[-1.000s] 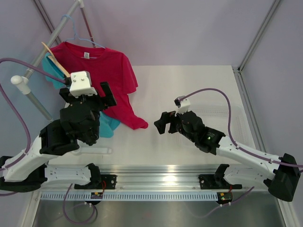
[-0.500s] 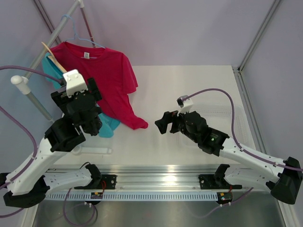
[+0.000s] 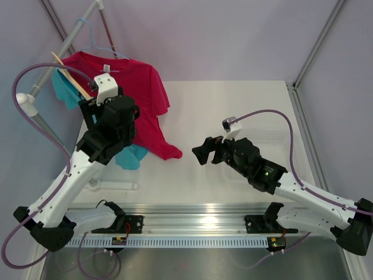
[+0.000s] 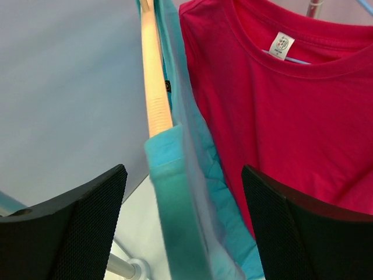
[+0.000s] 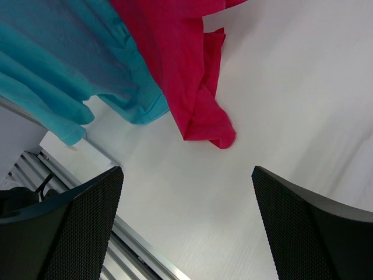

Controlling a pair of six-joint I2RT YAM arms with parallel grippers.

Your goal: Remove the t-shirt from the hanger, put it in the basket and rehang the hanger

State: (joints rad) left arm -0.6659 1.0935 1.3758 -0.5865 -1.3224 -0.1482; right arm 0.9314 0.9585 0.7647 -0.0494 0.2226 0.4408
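At the far left, the teal cotton t-shirt hung on a pale wooden hanger from the slanted grey metal rail. The left gripper was raised to it, jaws spread wide with the teal shoulder fold between them and, as far as the wrist view showed, touching neither pad. Just right of it hung a crimson t-shirt, its hem trailing onto the white table. This looked like the approach to a shoulder grasp. A good bite would take teal cloth only, clear of the wood and the crimson sleeve. The pull should then run sideways off the hanger's end, not downward. Farther right, the right gripper hovered well above the table, wide open and empty.
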